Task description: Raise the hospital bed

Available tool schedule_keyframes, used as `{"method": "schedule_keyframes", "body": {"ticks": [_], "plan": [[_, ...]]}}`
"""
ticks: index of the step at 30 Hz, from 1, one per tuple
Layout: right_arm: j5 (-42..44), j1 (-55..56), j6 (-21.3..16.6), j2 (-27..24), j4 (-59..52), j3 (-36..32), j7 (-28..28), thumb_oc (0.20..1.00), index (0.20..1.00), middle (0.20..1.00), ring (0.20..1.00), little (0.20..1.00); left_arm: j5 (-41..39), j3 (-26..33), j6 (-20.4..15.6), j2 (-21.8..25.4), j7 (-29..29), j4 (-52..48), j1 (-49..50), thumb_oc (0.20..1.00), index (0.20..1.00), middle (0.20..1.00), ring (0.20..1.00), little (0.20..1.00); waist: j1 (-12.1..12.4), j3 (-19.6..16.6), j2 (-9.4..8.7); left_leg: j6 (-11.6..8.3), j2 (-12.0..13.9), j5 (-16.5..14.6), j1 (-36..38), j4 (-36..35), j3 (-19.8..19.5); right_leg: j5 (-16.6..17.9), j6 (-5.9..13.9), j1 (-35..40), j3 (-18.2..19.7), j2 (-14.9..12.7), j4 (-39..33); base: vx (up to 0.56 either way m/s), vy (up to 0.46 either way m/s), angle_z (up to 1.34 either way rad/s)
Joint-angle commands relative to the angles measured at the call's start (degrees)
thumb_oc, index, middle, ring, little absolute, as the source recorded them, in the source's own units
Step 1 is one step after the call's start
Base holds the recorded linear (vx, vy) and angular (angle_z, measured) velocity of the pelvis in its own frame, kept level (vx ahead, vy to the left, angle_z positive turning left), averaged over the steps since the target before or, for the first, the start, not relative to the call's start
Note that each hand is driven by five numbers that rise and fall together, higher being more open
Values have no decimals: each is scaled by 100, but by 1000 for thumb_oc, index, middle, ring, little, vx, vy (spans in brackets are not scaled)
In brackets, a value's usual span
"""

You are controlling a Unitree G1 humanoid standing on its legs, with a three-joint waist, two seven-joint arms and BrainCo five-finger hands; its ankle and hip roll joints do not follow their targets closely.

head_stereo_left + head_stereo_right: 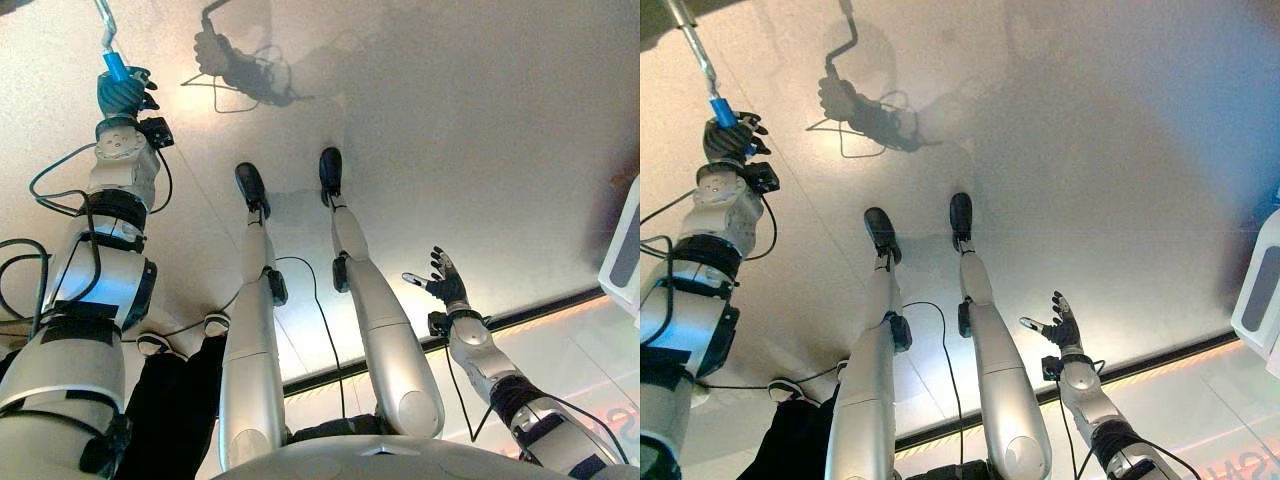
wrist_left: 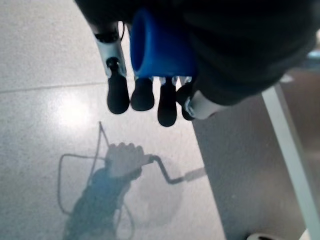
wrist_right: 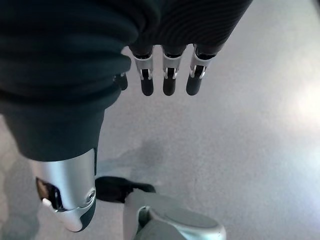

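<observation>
The bed's crank is a silver metal rod (image 1: 105, 22) ending in a blue handle (image 1: 115, 67) at the upper left. My left hand (image 1: 124, 92) is shut on that blue handle (image 2: 162, 47), its dark-tipped fingers (image 2: 142, 95) curled round it in the left wrist view. The same rod (image 1: 690, 45) and blue handle (image 1: 722, 112) show in the right eye view with the left hand (image 1: 732, 138) below them. My right hand (image 1: 443, 280) hangs free at the lower right, fingers (image 3: 169, 82) straight, holding nothing.
A pale speckled floor (image 1: 450, 130) spreads under everything. A dark floor strip (image 1: 545, 308) runs across the lower right. A white object's corner (image 1: 625, 250) stands at the right edge. A grey panel with a white edge (image 2: 290, 150) lies beside the crank.
</observation>
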Motion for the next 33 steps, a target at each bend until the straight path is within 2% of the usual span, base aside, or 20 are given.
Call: {"method": "schedule_keyframes", "body": {"ticks": [1,12,21,24,29,33], "plan": [[-127,536,-74,-246,-122,-6,-100,1000,1000,1000,1000,1000,81,-98,-125,77,119,137,-276,200,200,200,200,200,-22,-44,-44,-212,-179,-474,419,0,227,24,893,105,257,-300,175,-7,-10,-21],[-245,491,-71,-242,-159,68,-106,1000,1000,1000,1000,1000,9,-209,-254,-336,85,-229,-430,200,200,200,200,200,-273,-44,69,-268,-3,-488,684,0,630,111,913,60,631,-73,258,-12,-8,-14],[-380,517,-33,-283,-25,108,-57,1000,1000,1000,1000,1000,-134,-301,-447,-781,40,-765,-426,200,200,200,200,200,-377,-44,190,-341,56,-460,951,0,762,190,929,303,732,-7,185,-15,-44,-8],[-401,535,-17,-285,-15,91,-53,1000,1000,1000,1000,1000,-208,-315,-498,-854,47,-987,-384,200,200,200,200,200,-365,-44,221,-340,55,-448,1019,0,755,190,926,391,743,15,169,-17,-52,-2],[-451,594,40,-290,200,23,-17,1000,1000,1000,1000,1000,-406,-375,-604,-1027,13,-1444,-189,200,200,200,200,200,-293,-44,397,-350,52,-403,1218,0,700,159,884,606,729,13,175,-8,-44,0],[-433,593,64,-252,376,-19,-11,1000,1000,1000,1000,1000,-551,-400,-659,-1048,-6,-1744,-30,200,200,200,200,200,-226,-44,471,-352,34,-385,1319,0,618,144,858,734,649,-6,189,3,-42,1]]}}
